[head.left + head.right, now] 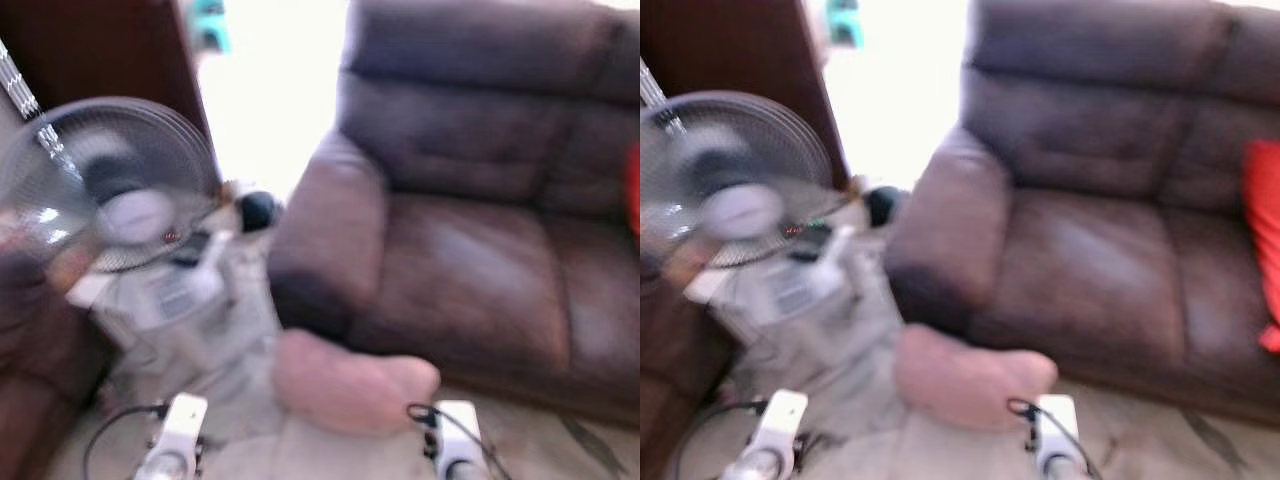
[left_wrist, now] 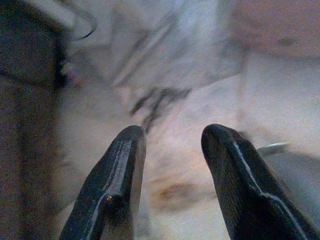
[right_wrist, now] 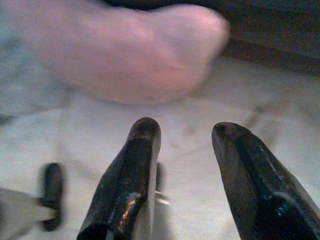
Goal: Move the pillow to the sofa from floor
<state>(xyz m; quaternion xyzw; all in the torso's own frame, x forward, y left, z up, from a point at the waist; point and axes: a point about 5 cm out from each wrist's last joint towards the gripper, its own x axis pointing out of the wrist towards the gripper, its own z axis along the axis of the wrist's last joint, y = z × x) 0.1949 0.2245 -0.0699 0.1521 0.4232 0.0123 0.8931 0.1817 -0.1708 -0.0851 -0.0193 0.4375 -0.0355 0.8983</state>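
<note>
Pillow (image 1: 352, 388): we see it on the floor (image 1: 520, 440), against the sofa's front.
Sofa (image 1: 470, 250): behind the pillow, to our right.
Fan (image 1: 110, 185): left of the sofa's armrest.
Cushion (image 1: 1262, 240): on the sofa seat, far right.

Your head views look forward and down, blurred, onto the sofa (image 1: 470, 230), the fan (image 1: 110, 185) at left and the pillow (image 1: 350, 385) on the floor (image 1: 1160, 435) between the arms. Your right wrist view looks along its gripper (image 3: 185, 135), low and near the same pillow. Your left wrist view looks along its gripper (image 2: 172, 137) at the floor, close.
</note>
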